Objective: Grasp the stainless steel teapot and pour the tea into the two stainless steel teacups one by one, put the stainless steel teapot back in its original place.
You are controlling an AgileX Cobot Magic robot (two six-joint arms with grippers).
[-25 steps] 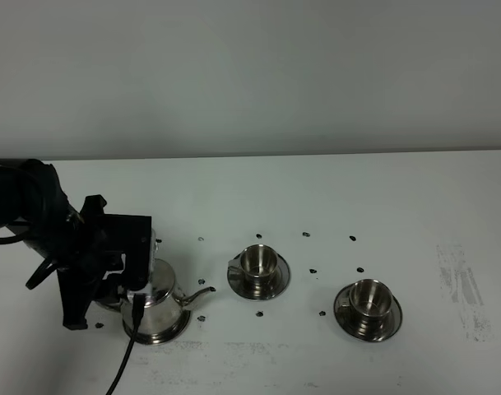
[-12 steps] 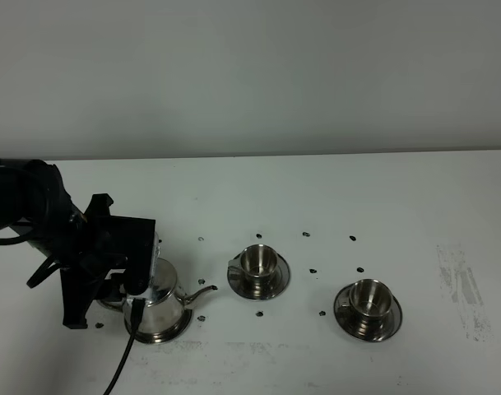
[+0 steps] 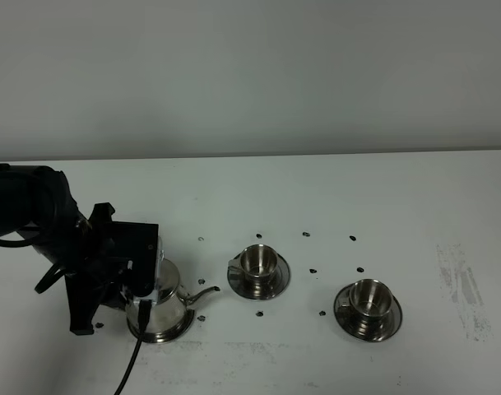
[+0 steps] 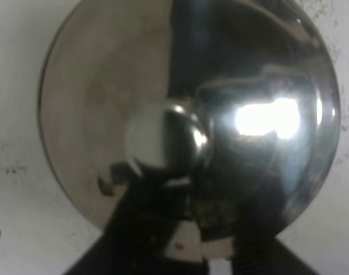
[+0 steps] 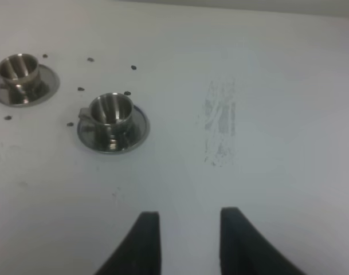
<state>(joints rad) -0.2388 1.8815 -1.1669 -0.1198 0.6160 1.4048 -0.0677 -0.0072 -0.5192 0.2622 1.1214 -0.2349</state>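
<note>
The stainless steel teapot (image 3: 166, 303) stands on its round saucer, the original place (image 3: 173, 332), at the front left, its spout (image 3: 202, 293) pointing right. My left gripper (image 3: 140, 290) hangs over the pot's handle side, and the arm hides the handle. In the left wrist view the lid and knob (image 4: 168, 140) fill the picture. The left gripper (image 4: 183, 243) shows only as dark fingers (image 4: 128, 240) at the pot's edge, and their spacing is unclear. The two stainless steel teacups (image 3: 258, 262) (image 3: 368, 298) sit upright on saucers to the right. My right gripper (image 5: 189, 223) hovers over bare table, tips slightly apart, nothing between them.
Small dark specks (image 3: 313, 271) dot the white table around the cups. A grey scuffed patch (image 3: 462, 288) marks the table at the right. A black cable (image 3: 131, 362) hangs from the left arm toward the front edge. In the right wrist view both cups (image 5: 111, 112) (image 5: 19, 67) lie far off.
My left arm has shifted a little to the right and lower over the teapot. The teapot and its saucer have shifted slightly to the right; the cups and their saucers stand where they were.
</note>
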